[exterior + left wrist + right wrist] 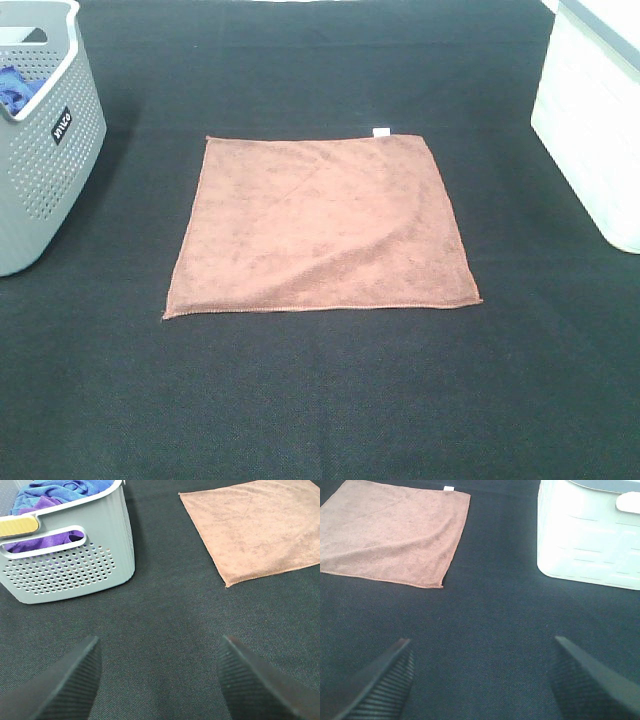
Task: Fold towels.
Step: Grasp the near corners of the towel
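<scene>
Dark, woven-textured worktop (320, 400), seen from a high camera. A reddish-brown towel (320, 225) lies spread flat at its centre, with a white tag (381, 132) at the far right corner. A grey perforated basket (45, 150) holding blue and purple cloths (55, 495) stands at the left edge, and a white bin (595, 130) at the right. Left claw (158, 650) and right claw (481, 647) hover over bare worktop, each spread wide, empty and clear of the towel.

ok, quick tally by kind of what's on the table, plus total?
Reddish-brown towel: 1
Grey basket: 1
White basket: 1
Total: 3, not counting the bunched blue and purple cloths in the grey basket; number unclear.
</scene>
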You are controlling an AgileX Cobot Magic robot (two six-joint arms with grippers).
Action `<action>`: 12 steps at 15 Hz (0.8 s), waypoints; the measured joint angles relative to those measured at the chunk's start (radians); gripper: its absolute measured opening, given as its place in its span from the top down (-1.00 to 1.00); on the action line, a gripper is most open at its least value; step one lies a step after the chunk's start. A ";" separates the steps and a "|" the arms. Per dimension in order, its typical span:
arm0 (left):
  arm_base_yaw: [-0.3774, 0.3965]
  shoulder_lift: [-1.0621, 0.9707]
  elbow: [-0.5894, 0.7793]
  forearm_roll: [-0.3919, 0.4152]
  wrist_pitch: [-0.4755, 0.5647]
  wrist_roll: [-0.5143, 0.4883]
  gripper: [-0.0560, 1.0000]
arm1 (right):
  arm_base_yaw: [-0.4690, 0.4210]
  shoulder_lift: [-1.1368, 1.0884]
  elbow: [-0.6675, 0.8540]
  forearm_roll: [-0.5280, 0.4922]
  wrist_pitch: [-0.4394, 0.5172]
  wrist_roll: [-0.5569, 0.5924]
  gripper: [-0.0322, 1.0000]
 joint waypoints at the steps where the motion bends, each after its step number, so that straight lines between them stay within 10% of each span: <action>1: 0.000 0.000 0.000 0.000 0.000 0.000 -0.31 | 0.000 0.000 0.000 0.000 0.000 0.000 -0.44; 12: 0.000 0.000 0.000 0.000 0.000 0.000 -0.31 | 0.000 0.000 0.000 0.000 0.000 0.000 -0.44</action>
